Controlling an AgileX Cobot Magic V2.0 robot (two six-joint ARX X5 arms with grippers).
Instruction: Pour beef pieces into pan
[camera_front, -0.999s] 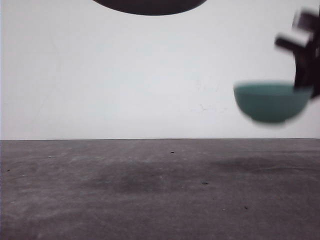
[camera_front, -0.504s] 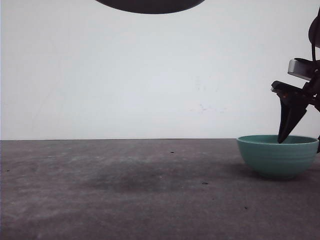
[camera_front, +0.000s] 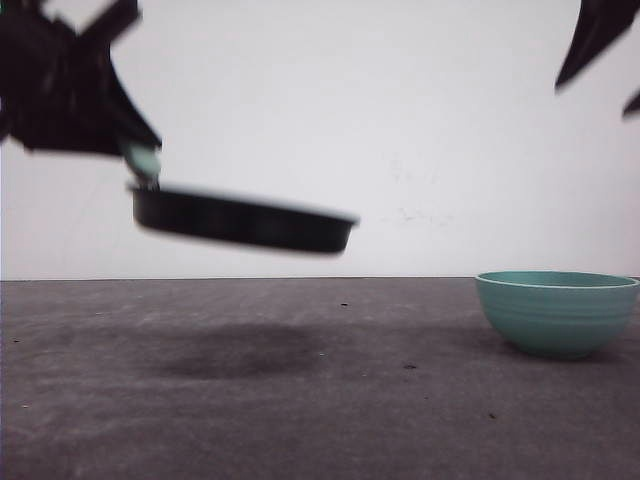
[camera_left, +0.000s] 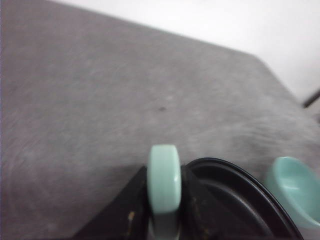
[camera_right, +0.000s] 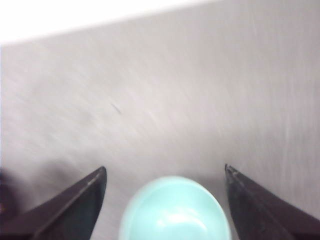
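One grey matte tabletop (camera_front: 300, 400) fills the lower half of the front view. Above its left-centre a shallow round black frying pan (camera_front: 243, 220) hangs in the air, blurred; the left gripper (camera_left: 164, 212) is clamped on the pan's pale mint-green handle (camera_left: 164, 185) at the upper left. At the lower right a teal ribbed bowl (camera_front: 556, 311) stands on the tabletop, its inside looking bare in the right wrist view. The right gripper (camera_right: 165, 200) hovers above the bowl, jaws spread wide.
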